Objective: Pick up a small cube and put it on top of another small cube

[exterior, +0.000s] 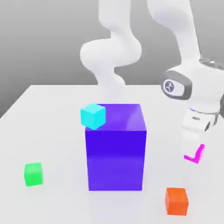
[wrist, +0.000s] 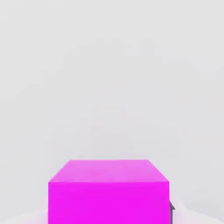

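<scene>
White tabletop (exterior: pixel 52 109) viewed left to right: green cube (exterior: pixel 33 173), cyan cube (exterior: pixel 93 116) on top of the large blue-purple block (exterior: pixel 116 146), orange cube (exterior: pixel 176 201), then the gripper (exterior: pixel 193 154) clenched on the magenta cube (wrist: pixel 108 192), seemingly raised off the table, presumably for carrying to a stacking target.

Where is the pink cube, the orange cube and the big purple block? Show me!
pink cube (wrist: pixel 108 192): hand view, on its bright front face.
orange cube (exterior: pixel 176 201): exterior view, on its front face.
big purple block (exterior: pixel 115 159): exterior view, on its front face.
</scene>
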Controlling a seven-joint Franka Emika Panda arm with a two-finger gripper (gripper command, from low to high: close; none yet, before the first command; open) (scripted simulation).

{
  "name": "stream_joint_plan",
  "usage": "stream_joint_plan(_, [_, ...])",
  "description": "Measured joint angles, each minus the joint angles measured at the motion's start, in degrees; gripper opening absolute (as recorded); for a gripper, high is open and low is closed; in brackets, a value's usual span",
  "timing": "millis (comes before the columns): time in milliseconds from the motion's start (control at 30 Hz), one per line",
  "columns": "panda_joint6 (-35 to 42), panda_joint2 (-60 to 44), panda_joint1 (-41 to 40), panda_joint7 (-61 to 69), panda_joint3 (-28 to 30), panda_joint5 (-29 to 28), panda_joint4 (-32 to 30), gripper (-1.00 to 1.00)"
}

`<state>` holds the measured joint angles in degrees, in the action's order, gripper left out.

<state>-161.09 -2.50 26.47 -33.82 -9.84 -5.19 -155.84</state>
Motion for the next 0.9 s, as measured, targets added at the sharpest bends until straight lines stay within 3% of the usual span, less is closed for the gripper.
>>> stream_joint_plan(300, [6.3,10.1,-9.6,12.8,5.9,-4.3,1.8,-1.0])
stream_joint_plan(900, [12.6,19.9,-24.1,42.3,27.4,-8.1,3.9,-1.0])
